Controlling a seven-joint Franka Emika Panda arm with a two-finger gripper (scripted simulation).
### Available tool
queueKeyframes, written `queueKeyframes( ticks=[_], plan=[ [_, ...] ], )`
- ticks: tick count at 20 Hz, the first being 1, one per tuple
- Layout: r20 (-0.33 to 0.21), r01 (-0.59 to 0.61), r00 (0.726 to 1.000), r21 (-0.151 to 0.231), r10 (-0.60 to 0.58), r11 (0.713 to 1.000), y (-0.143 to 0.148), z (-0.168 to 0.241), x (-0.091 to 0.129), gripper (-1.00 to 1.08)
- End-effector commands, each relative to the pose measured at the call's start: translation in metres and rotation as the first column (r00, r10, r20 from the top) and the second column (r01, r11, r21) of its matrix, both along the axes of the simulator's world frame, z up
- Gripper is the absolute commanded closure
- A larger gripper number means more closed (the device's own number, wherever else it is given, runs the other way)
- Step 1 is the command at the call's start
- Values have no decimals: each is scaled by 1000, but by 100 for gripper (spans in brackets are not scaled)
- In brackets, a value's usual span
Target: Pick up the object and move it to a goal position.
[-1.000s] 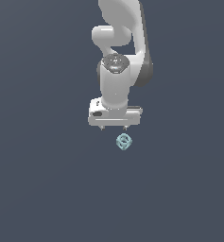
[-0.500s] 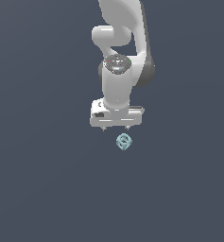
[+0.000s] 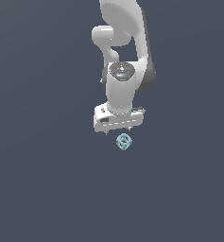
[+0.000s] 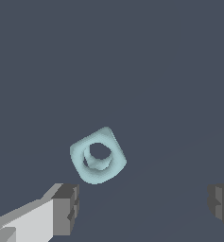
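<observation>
The object (image 3: 124, 141) is a tiny pale cyan cube-like piece with holes through it, lying on the dark grey surface. In the exterior view my white gripper (image 3: 119, 132) hangs just above and behind it, pointing down, with only short fingertip stubs visible under the hand. In the wrist view the object (image 4: 98, 155) lies beyond the line between my two fingers, closer to one finger (image 4: 66, 208) than to the other finger (image 4: 221, 204). The fingers stand wide apart and hold nothing; the gripper (image 4: 142, 206) is open.
A plain dark grey surface (image 3: 47, 189) fills both views. The white arm (image 3: 125, 56) rises above the gripper toward the top of the exterior view.
The gripper has sunk slightly toward the object and shifted a little. The object has not moved.
</observation>
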State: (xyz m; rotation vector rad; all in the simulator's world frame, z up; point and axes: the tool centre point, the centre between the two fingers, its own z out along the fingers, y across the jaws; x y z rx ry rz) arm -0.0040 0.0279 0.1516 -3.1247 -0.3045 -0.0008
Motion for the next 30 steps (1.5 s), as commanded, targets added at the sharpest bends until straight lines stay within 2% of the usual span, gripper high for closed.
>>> queueKeyframes(
  ticks=[1,5,11,19,23,30],
  plan=[
    [-1,-61,998,-2,61,998,4,-8,-1,-92],
    [-1,-181,983,-4,181,983,13,-24,-3,-92],
    [-2,-340,940,-5,340,940,26,-44,-6,-92],
    [-1,-454,891,-3,454,891,35,-59,-10,-92],
    [0,-472,881,-2,472,881,37,-62,-10,-92],
    [-1,-469,883,-2,469,883,37,-71,-11,-92]
  ],
)
